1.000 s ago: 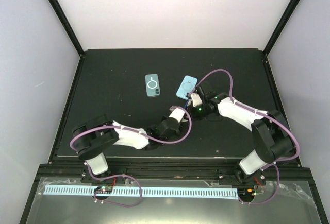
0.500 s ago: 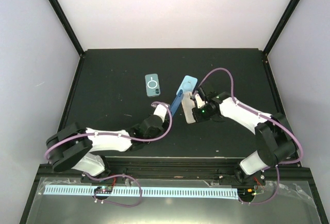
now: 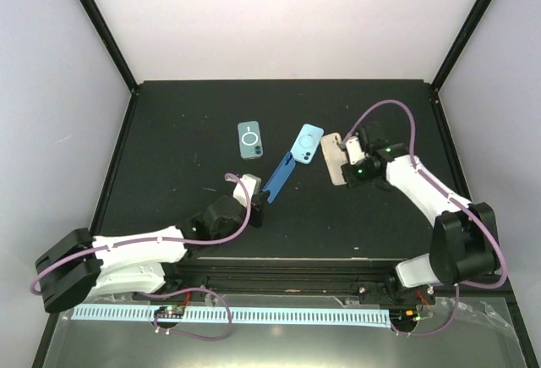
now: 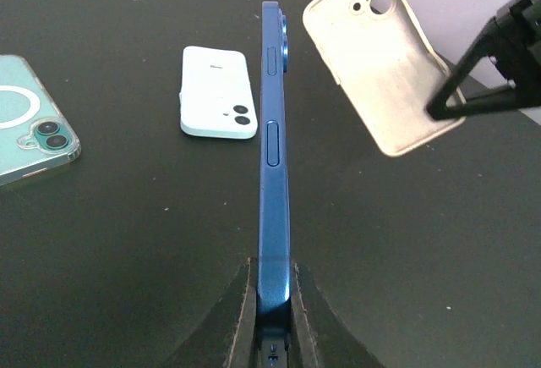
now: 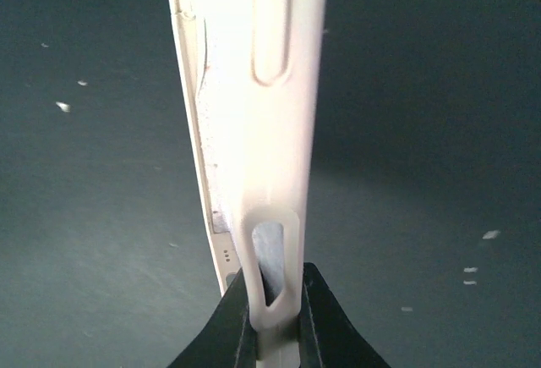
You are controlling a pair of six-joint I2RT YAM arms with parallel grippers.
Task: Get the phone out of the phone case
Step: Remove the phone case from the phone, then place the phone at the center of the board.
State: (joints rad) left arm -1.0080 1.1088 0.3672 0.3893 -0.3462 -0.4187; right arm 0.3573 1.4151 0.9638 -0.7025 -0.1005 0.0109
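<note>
The left gripper [image 4: 273,288] pinches the slim, rigid, glossy blue phone [image 4: 273,156] across its flat faces at one end, probably the surest hold on something so slippery, apart from the soft matte beige case [image 4: 380,55], empty, clamped at its rim by the right gripper [image 5: 272,296].
</note>
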